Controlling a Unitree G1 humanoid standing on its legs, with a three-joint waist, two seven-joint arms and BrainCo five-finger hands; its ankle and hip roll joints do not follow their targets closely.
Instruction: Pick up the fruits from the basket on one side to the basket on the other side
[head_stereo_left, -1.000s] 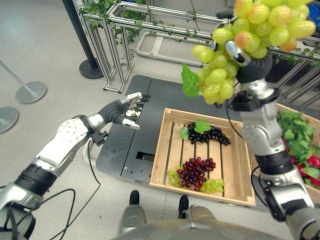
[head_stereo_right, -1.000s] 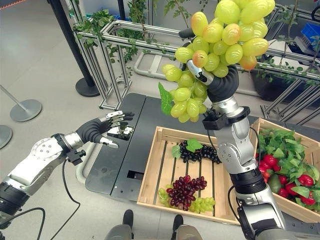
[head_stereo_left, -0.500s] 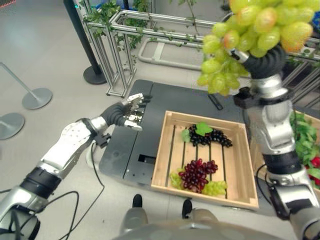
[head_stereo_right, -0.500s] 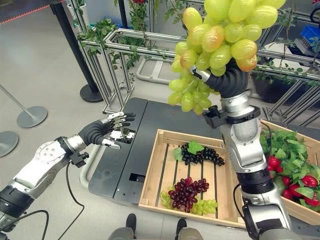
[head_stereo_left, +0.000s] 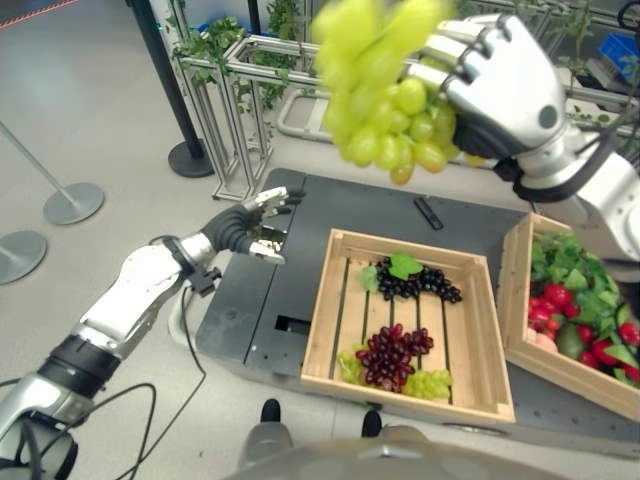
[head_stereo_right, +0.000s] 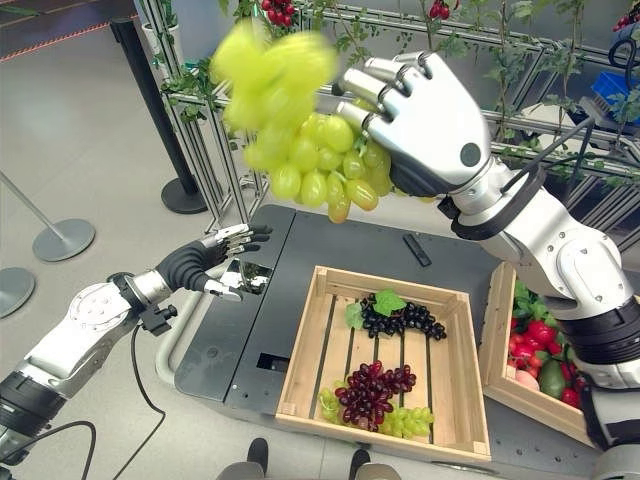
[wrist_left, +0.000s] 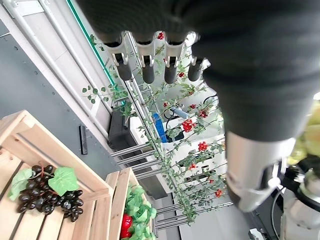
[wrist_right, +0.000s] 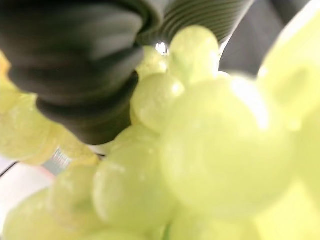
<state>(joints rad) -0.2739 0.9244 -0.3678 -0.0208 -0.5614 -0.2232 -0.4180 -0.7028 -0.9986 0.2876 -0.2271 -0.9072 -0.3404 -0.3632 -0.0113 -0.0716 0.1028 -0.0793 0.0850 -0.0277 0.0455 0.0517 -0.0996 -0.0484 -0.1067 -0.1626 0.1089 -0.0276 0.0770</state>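
My right hand (head_stereo_left: 505, 95) is raised high above the crates, its fingers curled round a large bunch of green grapes (head_stereo_left: 385, 125) that hangs down and to the left of it. Close up, the green grapes (wrist_right: 200, 150) press against the hand's dark cover (wrist_right: 75, 65). Below stands a wooden crate (head_stereo_left: 346, 300) holding a dark grape bunch (head_stereo_left: 418, 284), a red grape bunch (head_stereo_left: 390, 352) and a small green bunch (head_stereo_left: 432, 383). A second crate (head_stereo_left: 518, 290) at the right holds leaves and red fruit. My left hand (head_stereo_left: 250, 222) hovers open over the black platform's left edge, holding nothing.
Both crates rest on a black platform (head_stereo_left: 300, 230) with a small black object (head_stereo_left: 428, 213) on it. A metal frame with vines (head_stereo_left: 245, 60) stands behind. A black post base (head_stereo_left: 190, 158) and a silver stand base (head_stereo_left: 72, 202) sit on the floor at the left.
My right hand has swung the green grape bunch leftward and turned so the hand's back faces the camera. The view has shifted a little. The left hand has stayed put.
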